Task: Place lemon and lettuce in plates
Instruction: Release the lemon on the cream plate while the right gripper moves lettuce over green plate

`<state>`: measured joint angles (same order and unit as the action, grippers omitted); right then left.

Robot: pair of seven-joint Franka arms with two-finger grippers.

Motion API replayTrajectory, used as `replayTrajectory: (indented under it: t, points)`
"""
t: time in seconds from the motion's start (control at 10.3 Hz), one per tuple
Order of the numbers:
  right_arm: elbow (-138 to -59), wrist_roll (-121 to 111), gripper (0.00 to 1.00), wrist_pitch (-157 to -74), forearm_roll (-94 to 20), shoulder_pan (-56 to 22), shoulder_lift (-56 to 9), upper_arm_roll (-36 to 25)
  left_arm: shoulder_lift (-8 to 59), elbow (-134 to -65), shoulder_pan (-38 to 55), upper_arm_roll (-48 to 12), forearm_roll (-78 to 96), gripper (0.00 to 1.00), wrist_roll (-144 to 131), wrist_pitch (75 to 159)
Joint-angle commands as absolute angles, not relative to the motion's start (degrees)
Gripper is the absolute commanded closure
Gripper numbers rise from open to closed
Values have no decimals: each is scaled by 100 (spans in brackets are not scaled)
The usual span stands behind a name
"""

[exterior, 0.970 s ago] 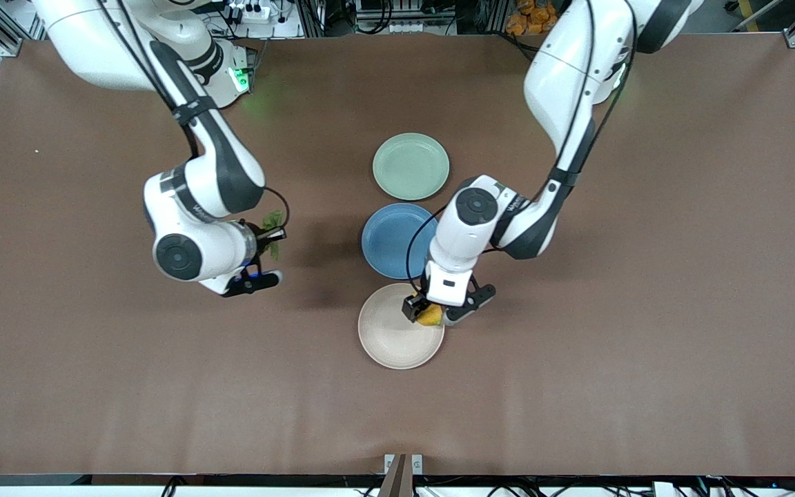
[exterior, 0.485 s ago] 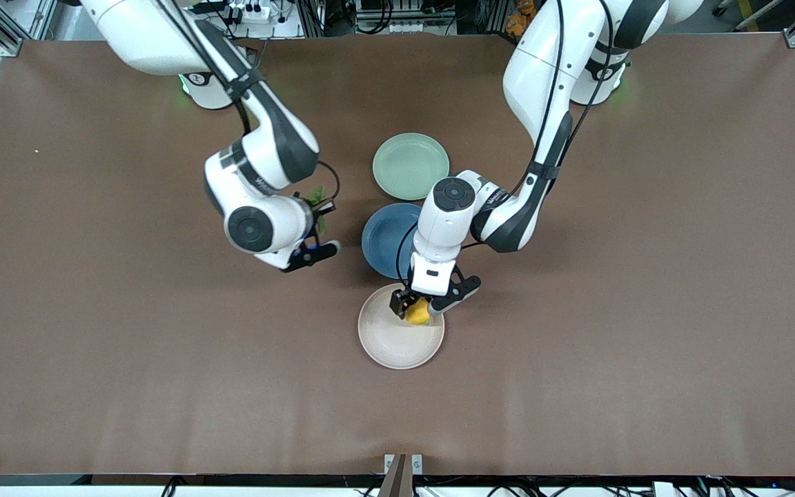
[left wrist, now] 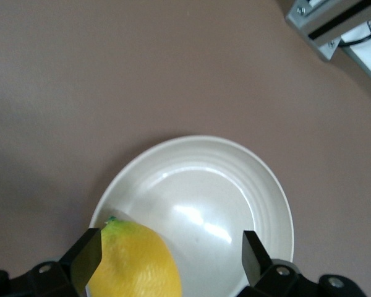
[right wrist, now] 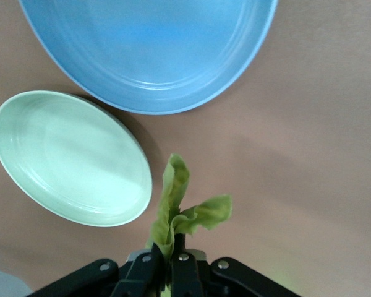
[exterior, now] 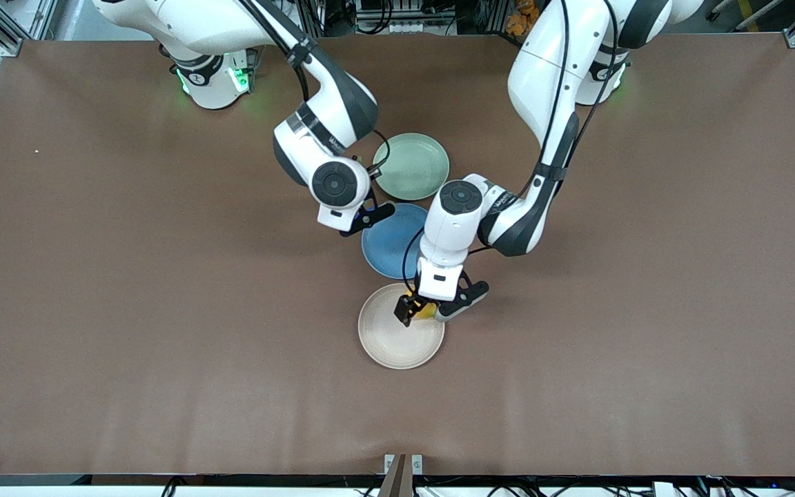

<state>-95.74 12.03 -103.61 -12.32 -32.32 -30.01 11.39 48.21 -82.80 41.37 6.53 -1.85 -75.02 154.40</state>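
The yellow lemon [exterior: 426,310] lies in the beige plate [exterior: 394,342] near its rim; in the left wrist view the lemon [left wrist: 133,260] rests against one finger only. My left gripper [exterior: 426,314] is open and straddles the lemon just above the plate [left wrist: 204,179]. My right gripper [exterior: 364,215] is shut on the green lettuce [right wrist: 176,213] and hangs over the table beside the mint green plate [exterior: 411,166], which also shows in the right wrist view [right wrist: 68,161]. The lettuce is hidden in the front view.
A blue plate [exterior: 387,241] lies between the mint and beige plates, partly under the left arm; it also shows in the right wrist view [right wrist: 148,49]. The brown table [exterior: 94,310] spreads wide at both ends.
My right arm has carried the lettuce from the right arm's end toward the mint plate. My left gripper has opened and the lemon now rests in the beige plate.
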Motion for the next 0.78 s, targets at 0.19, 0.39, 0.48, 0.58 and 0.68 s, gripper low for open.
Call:
replayTrajectory:
  t: [0.19,0.39,0.48,0.58,0.68]
  points:
    - [-9765,2020,100,-11179,-1318,-3945,-3023,1107,4615,-8341,3710,624,-352,0,-6673,14469]
    - [-9895,2214,100,-11459,-1310,-4287,-3076,1099,4536,-8341,3429,615,-308,0,-6225,14012]
    - [-10079,2258,100,-11748,-1301,-4367,-3067,1099,4492,-8341,3245,607,-299,0,-6049,13827]
    - [-10177,2267,100,-11899,-1292,-4473,-3076,1099,4456,-8341,3078,615,-299,0,-6003,13703]
    - [-10213,2276,100,-11996,-1283,-4595,-3102,1090,4404,-8384,2902,615,-290,0,-6003,13702]
